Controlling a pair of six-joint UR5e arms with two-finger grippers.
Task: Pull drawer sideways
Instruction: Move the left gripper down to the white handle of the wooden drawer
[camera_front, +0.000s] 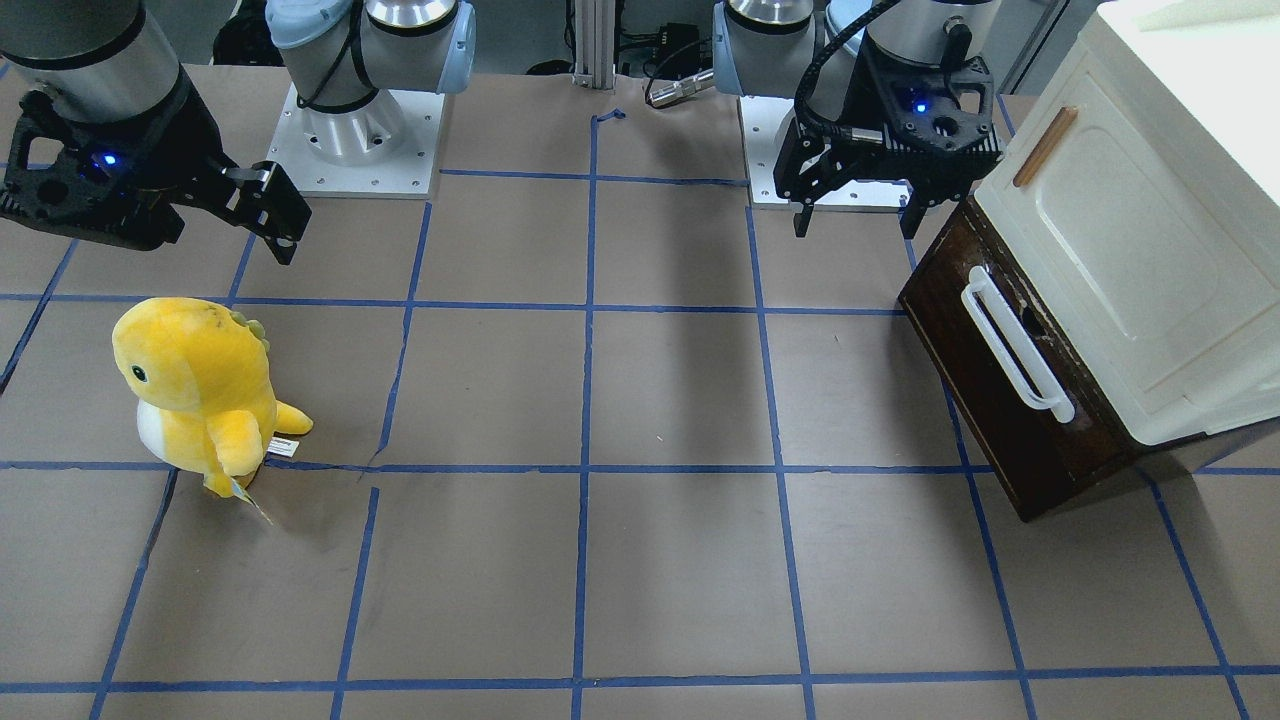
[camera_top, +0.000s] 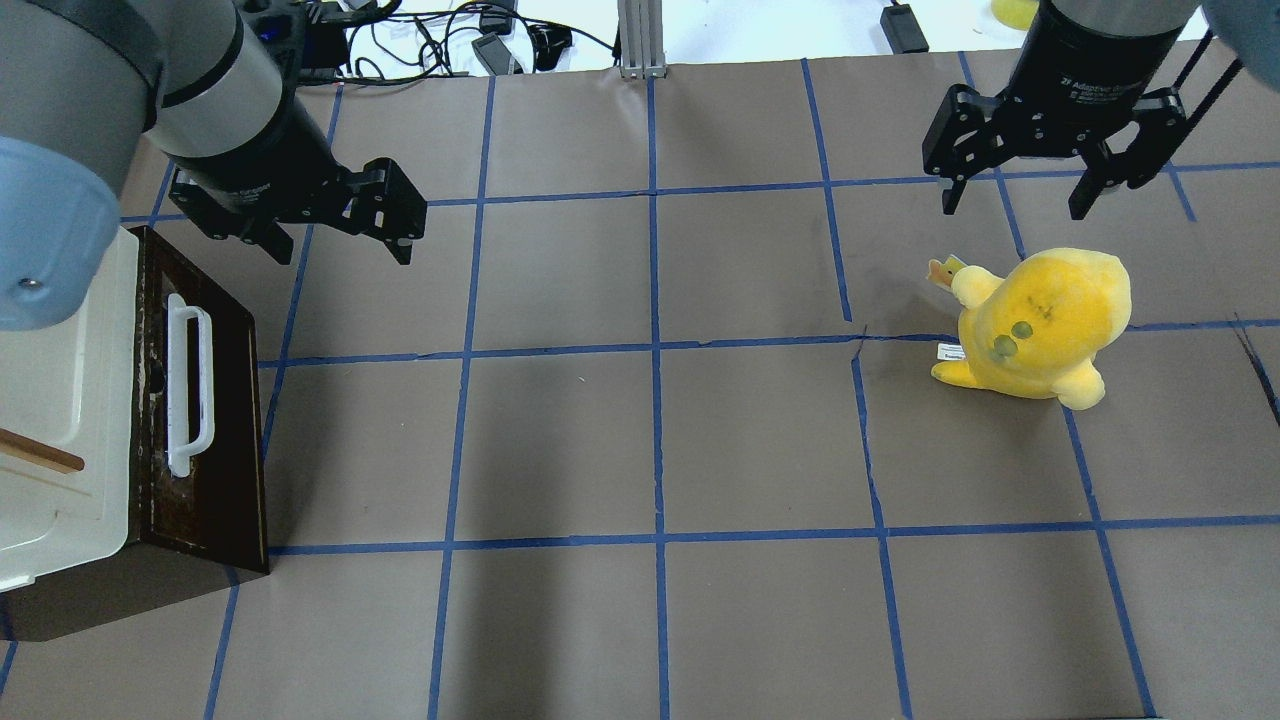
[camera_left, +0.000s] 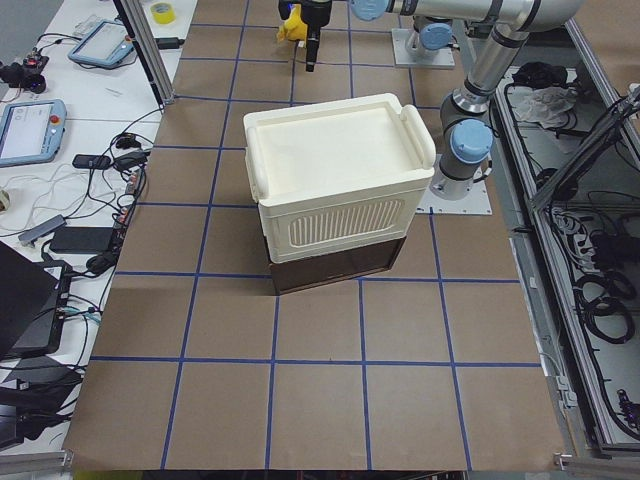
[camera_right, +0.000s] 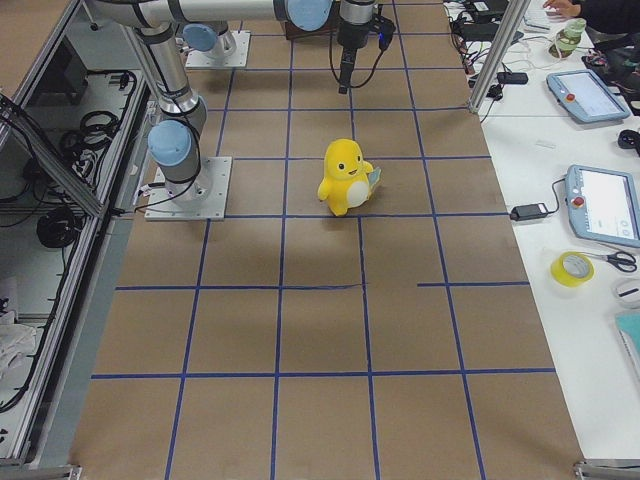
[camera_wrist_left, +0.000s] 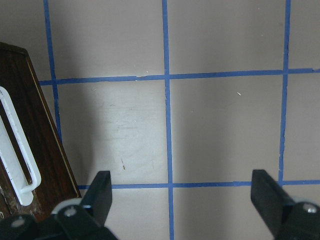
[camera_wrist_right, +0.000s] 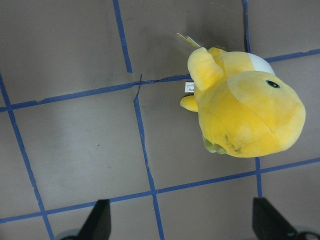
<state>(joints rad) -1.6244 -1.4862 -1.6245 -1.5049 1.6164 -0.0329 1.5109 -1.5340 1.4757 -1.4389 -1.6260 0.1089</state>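
The drawer (camera_front: 965, 375) has a dark brown worn front and a long white bar handle (camera_front: 1012, 340). It sits under a cream cabinet at the table's left end and also shows in the overhead view (camera_top: 232, 420) and the left wrist view (camera_wrist_left: 42, 150). None of its inner walls show. My left gripper (camera_top: 345, 252) is open and empty. It hovers over the table just past the drawer's far corner, apart from it (camera_front: 855, 232) (camera_wrist_left: 182, 192). My right gripper (camera_top: 1012, 208) is open and empty above the table beside a yellow plush (camera_wrist_right: 182, 222).
The big cream cabinet (camera_front: 1130, 250) with a small wooden handle (camera_front: 1045, 147) stands on the drawer's brown base. A yellow plush dinosaur (camera_top: 1040, 320) stands on the right half of the table. The brown table surface (camera_top: 650, 440) has a blue tape grid.
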